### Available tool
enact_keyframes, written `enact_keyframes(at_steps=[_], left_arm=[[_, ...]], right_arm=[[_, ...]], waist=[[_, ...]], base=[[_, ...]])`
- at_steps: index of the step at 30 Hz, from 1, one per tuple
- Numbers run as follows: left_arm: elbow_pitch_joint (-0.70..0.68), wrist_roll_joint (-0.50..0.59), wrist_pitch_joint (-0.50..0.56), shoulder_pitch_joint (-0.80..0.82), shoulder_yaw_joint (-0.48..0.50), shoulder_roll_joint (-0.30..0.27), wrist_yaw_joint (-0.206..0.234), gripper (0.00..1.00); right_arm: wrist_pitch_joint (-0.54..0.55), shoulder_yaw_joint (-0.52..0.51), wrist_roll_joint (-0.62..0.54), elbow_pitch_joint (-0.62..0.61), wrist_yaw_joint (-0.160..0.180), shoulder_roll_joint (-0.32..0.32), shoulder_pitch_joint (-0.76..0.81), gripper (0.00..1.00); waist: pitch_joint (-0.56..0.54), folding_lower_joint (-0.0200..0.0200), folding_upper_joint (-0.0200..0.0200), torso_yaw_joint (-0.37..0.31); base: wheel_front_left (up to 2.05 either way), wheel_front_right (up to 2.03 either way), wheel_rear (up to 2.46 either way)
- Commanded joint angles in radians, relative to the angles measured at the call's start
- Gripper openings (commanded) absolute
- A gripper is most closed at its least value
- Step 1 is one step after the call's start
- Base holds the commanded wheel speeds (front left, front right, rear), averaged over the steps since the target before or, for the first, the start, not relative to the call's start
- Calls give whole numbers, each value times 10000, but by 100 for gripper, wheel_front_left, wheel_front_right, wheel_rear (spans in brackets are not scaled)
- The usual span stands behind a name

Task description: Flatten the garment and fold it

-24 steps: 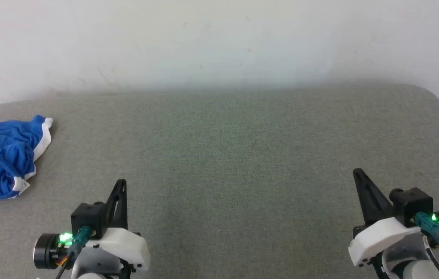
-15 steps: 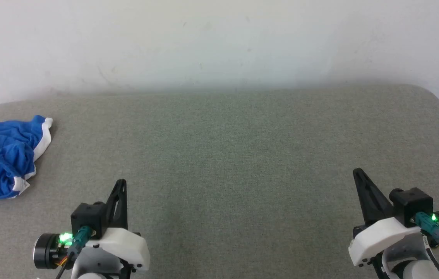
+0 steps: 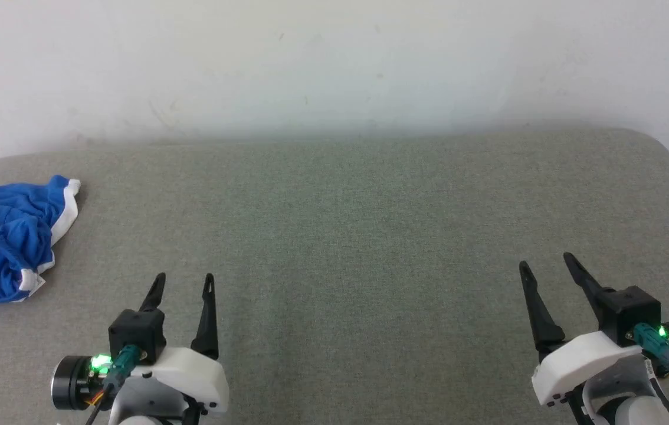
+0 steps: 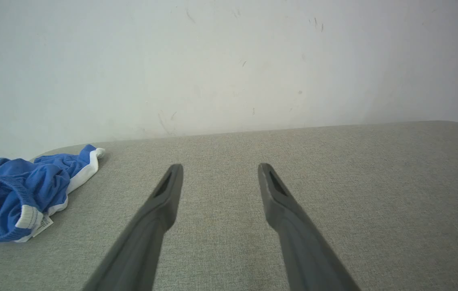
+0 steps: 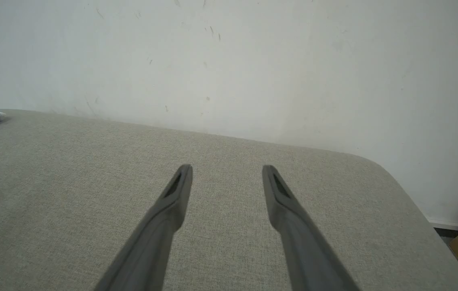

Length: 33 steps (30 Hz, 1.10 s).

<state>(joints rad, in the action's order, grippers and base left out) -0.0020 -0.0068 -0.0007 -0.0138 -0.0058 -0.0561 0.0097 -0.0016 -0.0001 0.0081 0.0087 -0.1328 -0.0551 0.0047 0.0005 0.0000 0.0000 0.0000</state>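
The left gripper and right gripper both hold their fingers spread apart over the grey table, while the crumpled blue garment lies well left of the left fingers, touching neither gripper.

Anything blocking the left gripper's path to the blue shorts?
Nothing visible. The left gripper, jaws open, sits near the front of the grey padded surface. The shorts lie crumpled to its left and farther back, at the surface's left edge, with only bare fabric between them.
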Motion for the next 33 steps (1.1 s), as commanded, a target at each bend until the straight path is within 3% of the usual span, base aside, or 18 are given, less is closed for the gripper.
enact_keyframes(at_steps=[1,15,33], left_arm=[[-12,15,-80,18,-30,4,86,100],[-99,56,-373,142,-302,-51,541,100],[-207,-21,-748,229,-559,-126,1197,100]], right_arm=[[-74,-74,64,-18,1,3,-15,100],[-366,-317,309,-233,3,9,-39,100],[-742,-477,426,-445,6,16,-83,100]], waist=[[7,0,0,0],[92,0,0,247],[247,0,0,1405]], base=[[0,0,0],[0,0,0],[0,0,0]])
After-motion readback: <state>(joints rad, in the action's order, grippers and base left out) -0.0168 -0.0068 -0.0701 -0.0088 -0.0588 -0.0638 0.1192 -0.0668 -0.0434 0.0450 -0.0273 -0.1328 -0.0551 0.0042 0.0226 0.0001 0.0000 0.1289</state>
